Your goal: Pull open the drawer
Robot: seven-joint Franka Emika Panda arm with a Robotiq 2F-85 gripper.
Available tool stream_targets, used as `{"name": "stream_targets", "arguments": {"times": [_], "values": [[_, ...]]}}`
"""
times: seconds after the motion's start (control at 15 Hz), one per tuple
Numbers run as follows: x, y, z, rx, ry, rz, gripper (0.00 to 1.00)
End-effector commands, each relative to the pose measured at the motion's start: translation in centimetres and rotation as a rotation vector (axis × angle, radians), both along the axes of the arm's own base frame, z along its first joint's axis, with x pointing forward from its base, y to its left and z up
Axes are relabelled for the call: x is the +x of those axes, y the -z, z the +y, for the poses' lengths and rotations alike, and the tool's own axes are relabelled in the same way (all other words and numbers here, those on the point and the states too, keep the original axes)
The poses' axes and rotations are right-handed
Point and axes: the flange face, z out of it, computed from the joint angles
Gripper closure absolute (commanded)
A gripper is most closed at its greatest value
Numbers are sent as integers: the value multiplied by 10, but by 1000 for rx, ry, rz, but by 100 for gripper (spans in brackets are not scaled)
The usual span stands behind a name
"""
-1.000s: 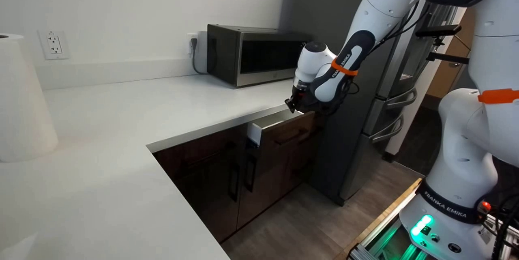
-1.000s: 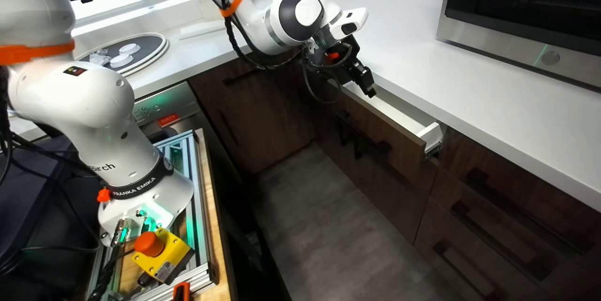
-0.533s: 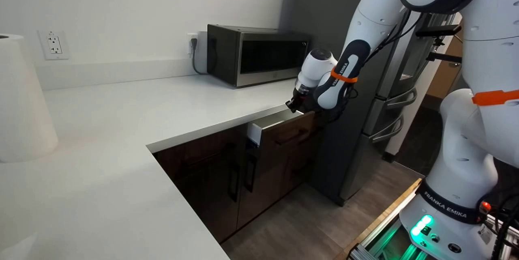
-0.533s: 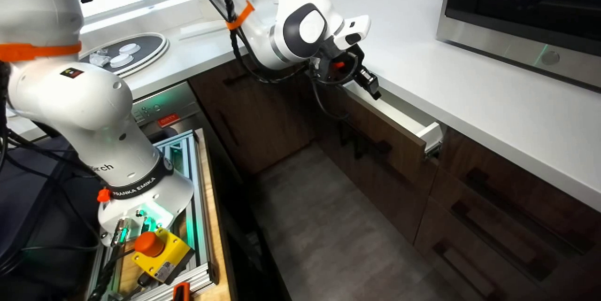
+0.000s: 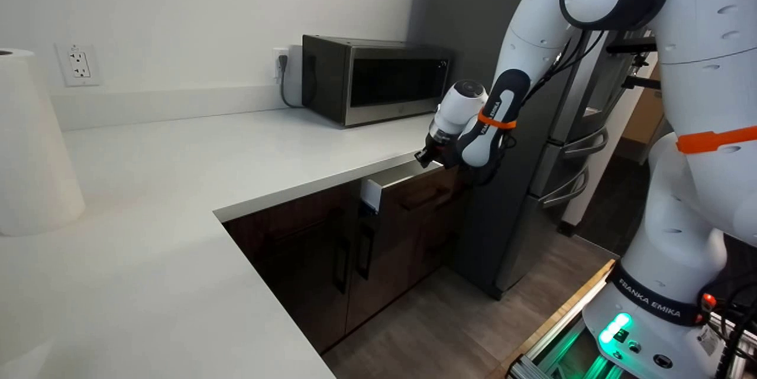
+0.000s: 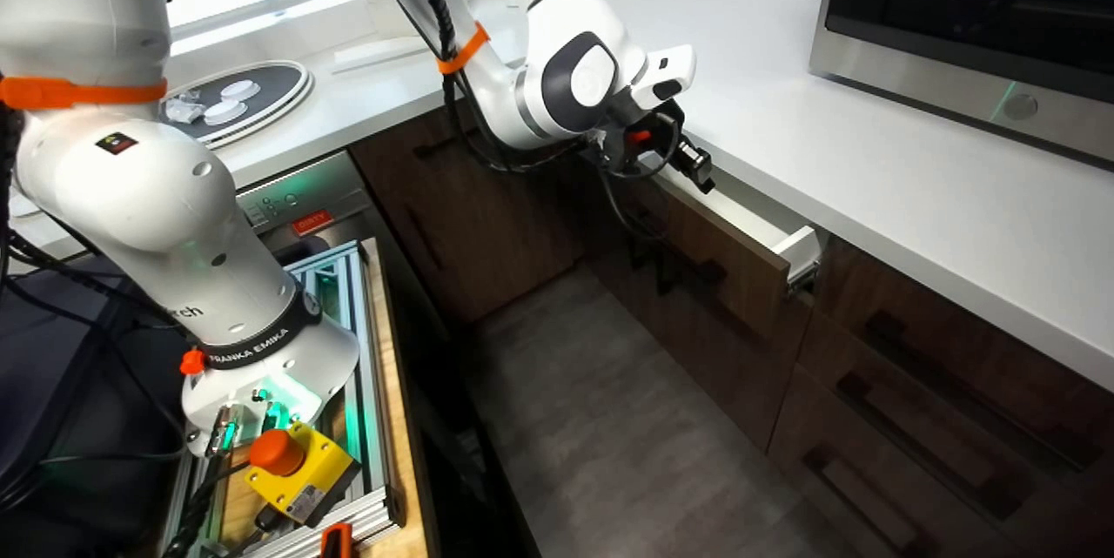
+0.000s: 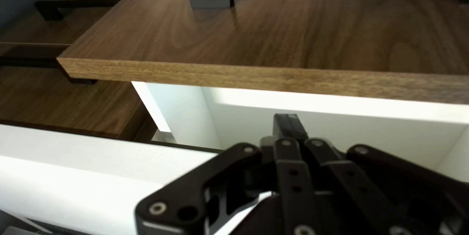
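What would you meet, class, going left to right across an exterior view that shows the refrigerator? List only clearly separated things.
Paper towel roll, black plug, open drawer, robot base.

kitchen, with microwave (image 5: 378,83) and fridge (image 5: 502,213)

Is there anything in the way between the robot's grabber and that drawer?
Nothing visible. In the wrist view, the shut gripper shows over the white inside of the partly open drawer, with no object between them. Whether its tips dip in, I can't tell.
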Motion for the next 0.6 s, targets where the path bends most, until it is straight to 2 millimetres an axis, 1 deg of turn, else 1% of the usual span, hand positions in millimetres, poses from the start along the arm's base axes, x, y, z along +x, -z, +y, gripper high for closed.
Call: {"name": "stream_targets", "arguments": {"times": [0.0, 0.33, 0.53], "values": [[11, 11, -5, -5, -32, -21, 100], [14, 28, -6, 15, 0, 35, 100], [10, 35, -6, 13, 47, 117, 100]]}}
